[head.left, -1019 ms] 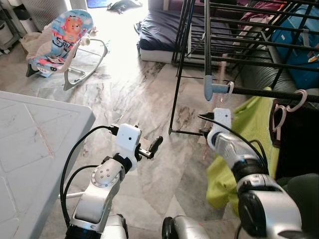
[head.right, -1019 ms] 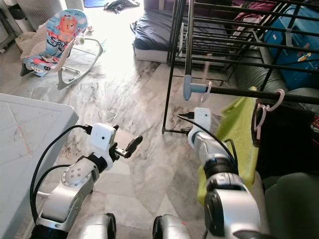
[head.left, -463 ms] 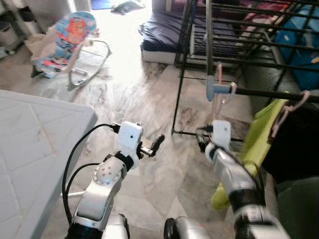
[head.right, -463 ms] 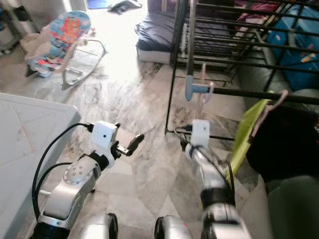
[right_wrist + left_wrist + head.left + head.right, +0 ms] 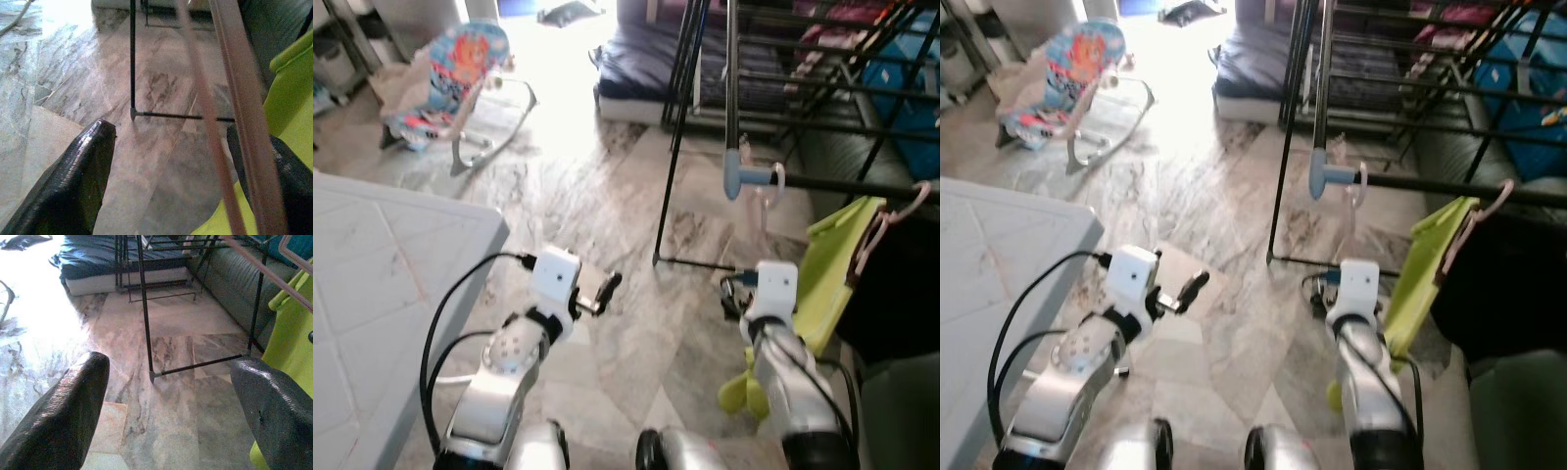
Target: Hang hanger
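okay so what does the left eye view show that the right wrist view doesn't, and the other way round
The left eye view alone takes in the baby bouncer, the grey table, the left claw held open over the floor, and the hook of the pink hanger on the rack's rail. The right wrist view alone gives a blurred close-up of that hanger's bars between the open right claw's fingers. Both show marble floor, rack leg and green garment.

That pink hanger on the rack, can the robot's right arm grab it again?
Probably yes. The pink hanger hangs from the rack's rail right before the right gripper, whose jaws stand open; nothing lies between.
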Available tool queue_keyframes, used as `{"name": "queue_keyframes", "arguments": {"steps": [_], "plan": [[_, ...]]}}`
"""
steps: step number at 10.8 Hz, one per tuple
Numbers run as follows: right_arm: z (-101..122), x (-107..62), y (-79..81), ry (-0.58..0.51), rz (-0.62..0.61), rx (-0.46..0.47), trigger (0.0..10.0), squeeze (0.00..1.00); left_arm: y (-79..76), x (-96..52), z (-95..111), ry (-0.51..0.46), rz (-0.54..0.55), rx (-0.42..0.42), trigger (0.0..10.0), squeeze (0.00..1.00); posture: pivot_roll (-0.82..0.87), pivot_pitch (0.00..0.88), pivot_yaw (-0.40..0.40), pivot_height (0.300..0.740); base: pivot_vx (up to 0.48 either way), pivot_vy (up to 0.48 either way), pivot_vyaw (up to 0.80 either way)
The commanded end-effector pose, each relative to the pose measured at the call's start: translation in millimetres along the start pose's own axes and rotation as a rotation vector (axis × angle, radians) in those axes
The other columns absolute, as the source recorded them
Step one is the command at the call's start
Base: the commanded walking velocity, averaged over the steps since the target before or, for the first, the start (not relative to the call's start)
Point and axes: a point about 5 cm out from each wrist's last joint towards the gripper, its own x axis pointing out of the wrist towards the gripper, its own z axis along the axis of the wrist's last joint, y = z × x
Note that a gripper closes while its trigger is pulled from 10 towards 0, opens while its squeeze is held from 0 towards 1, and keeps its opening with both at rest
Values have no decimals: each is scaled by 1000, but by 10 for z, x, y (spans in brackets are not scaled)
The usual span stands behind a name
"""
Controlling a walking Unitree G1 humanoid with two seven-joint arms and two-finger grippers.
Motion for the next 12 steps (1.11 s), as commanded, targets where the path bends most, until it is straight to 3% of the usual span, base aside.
{"name": "queue_keyframes", "arguments": {"steps": [1, 4, 8, 12], "plan": [[105, -28, 26, -55, 16, -21, 10000, 1000, -30, 2, 38, -16, -5, 12, 10000, 0, -10, 130, -34, 740, 0, 0, 0], [302, -31, 95, -170, 49, -81, 10000, 1000, -51, 22, 50, -21, -13, 19, 10000, 0, -16, 131, -32, 740, 0, 0, 0], [457, -94, 54, -273, 30, -166, 10000, 1000, -59, 10, 44, -16, -6, 35, 10000, 0, -14, 134, -35, 740, 0, 0, 0], [408, -159, 45, -273, 21, -171, 10000, 1000, -93, 27, 41, -28, -14, 44, 10000, 0, -19, 124, -39, 740, 0, 0, 0]]}}
